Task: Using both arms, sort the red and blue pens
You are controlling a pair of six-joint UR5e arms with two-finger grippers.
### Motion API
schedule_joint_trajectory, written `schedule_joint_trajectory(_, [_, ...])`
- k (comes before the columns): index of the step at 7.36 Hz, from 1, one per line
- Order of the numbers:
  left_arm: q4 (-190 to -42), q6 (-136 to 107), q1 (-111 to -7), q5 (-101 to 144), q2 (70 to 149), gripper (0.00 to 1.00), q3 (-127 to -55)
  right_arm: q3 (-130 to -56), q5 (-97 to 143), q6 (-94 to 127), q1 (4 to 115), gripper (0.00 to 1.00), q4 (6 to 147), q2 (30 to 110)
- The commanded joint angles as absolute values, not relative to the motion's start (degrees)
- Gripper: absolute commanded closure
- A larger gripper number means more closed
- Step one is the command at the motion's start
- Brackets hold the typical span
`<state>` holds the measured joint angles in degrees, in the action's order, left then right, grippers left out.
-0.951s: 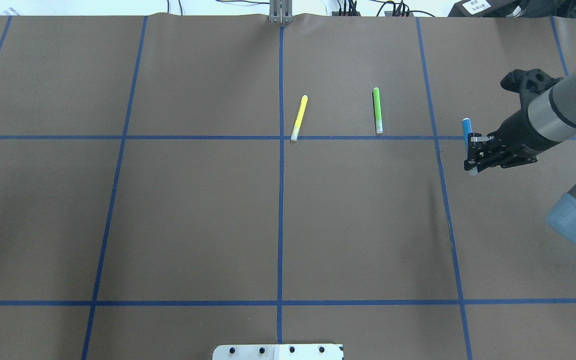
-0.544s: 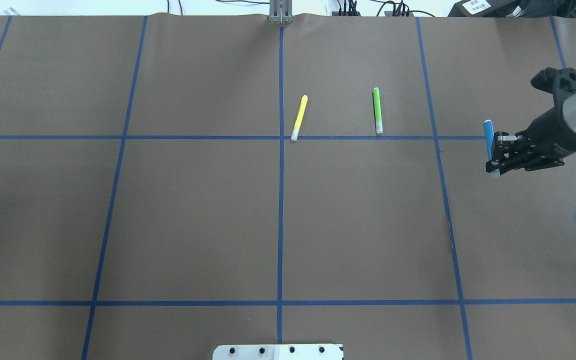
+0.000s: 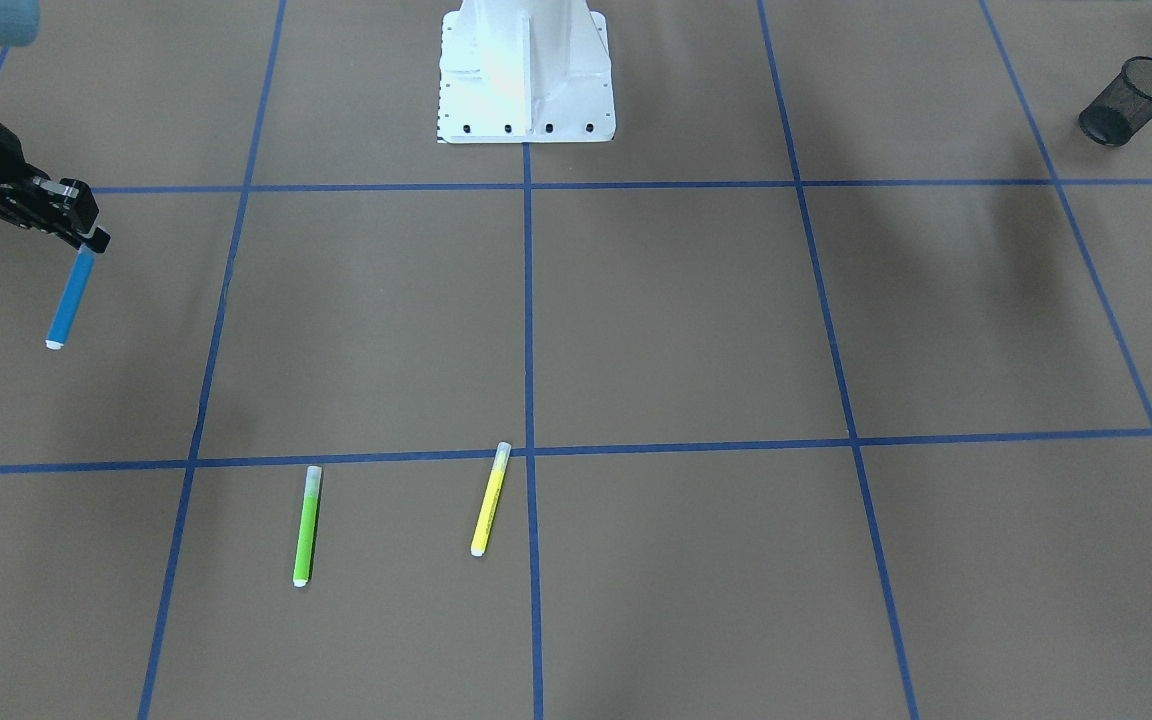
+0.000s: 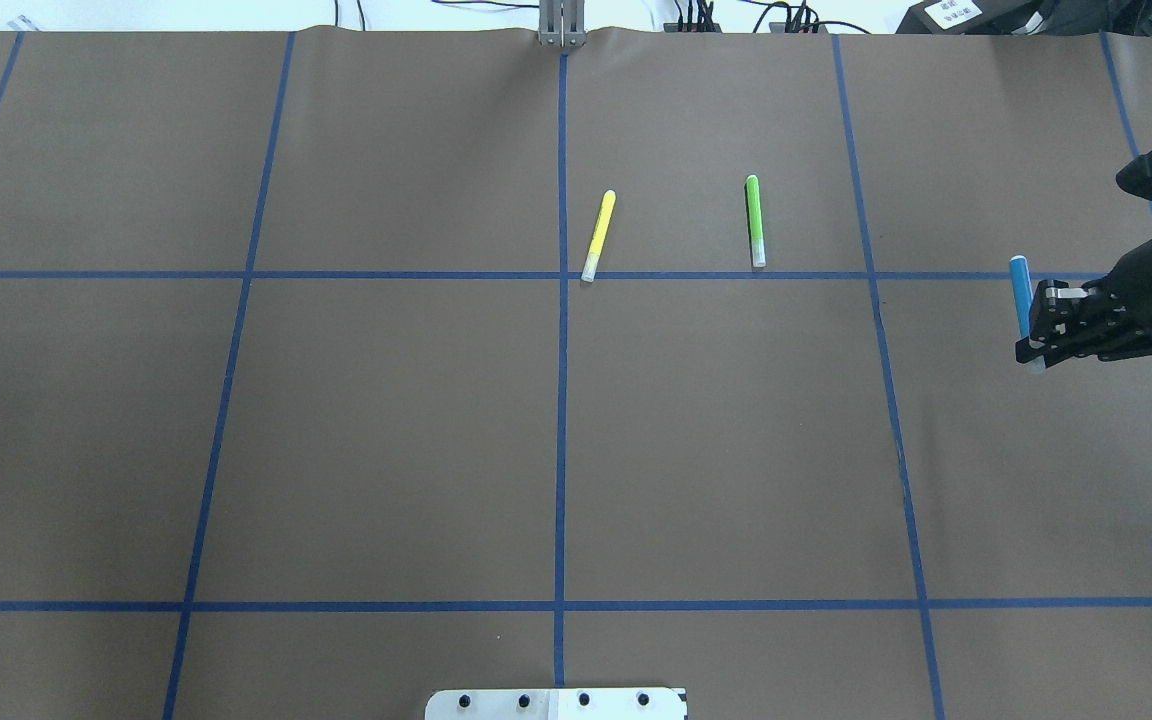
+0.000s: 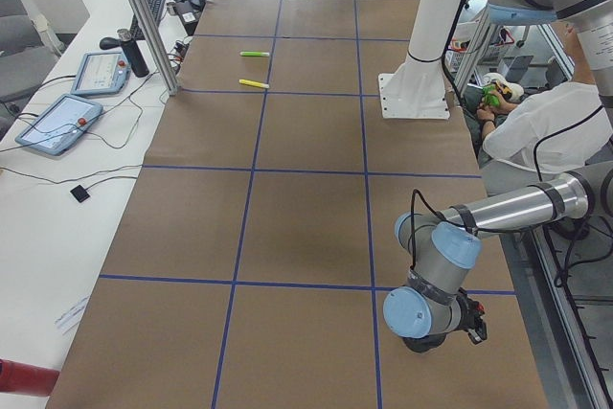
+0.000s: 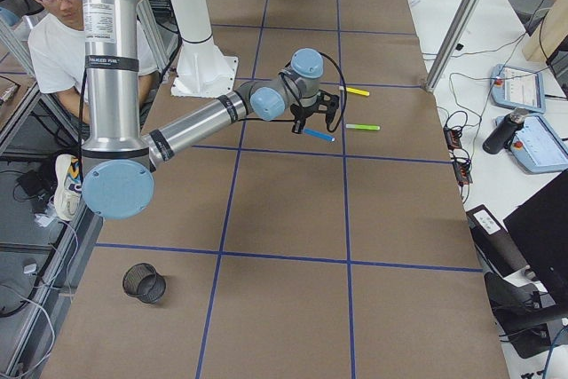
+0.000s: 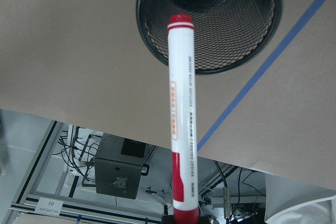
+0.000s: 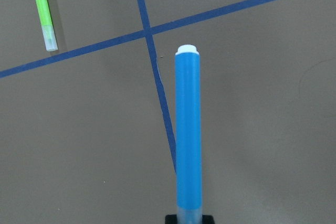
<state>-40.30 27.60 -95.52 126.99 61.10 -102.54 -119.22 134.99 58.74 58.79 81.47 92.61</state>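
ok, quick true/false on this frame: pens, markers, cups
1. The right gripper holds the blue pen. True.
2. The red pen lies flat on the paper. False: the left arm holds the red pen over a black mesh cup.
3. The green and yellow markers touch. False: the green marker and the yellow marker lie apart, in one grid square.
4. A second mesh cup stands on the table at the robot's right end. True.
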Motion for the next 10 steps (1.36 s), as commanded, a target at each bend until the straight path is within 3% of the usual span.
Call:
schedule_joint_trajectory(1, [-40.43,27.6,-95.45,127.61,62.57,0.78,-99.78,-120.75,135.78,57.14,59.76,1.0,81.47,95.7])
schedule_joint_trajectory(2, [-40.52,27.6,-95.45,128.75,63.01,0.47,-98.8,-121.02,136.23,56.69,59.85,1.0,81.47,96.58])
schedule_joint_trajectory(3, [-40.78,26.99,-95.45,130.24,63.02,0.0,-98.44,-122.24,136.67,56.6,60.03,1.0,81.47,98.16])
schedule_joint_trajectory(7, [-41.31,26.89,-95.45,131.22,70.82,0.0,-95.71,-124.63,136.5,53.45,61.78,1.0,81.65,103.44])
schedule_joint_trajectory(10, [-42.62,23.41,-95.36,131.31,79.6,0.0,-95.28,-123.41,135.27,39.35,67.56,1.0,82.7,108.44])
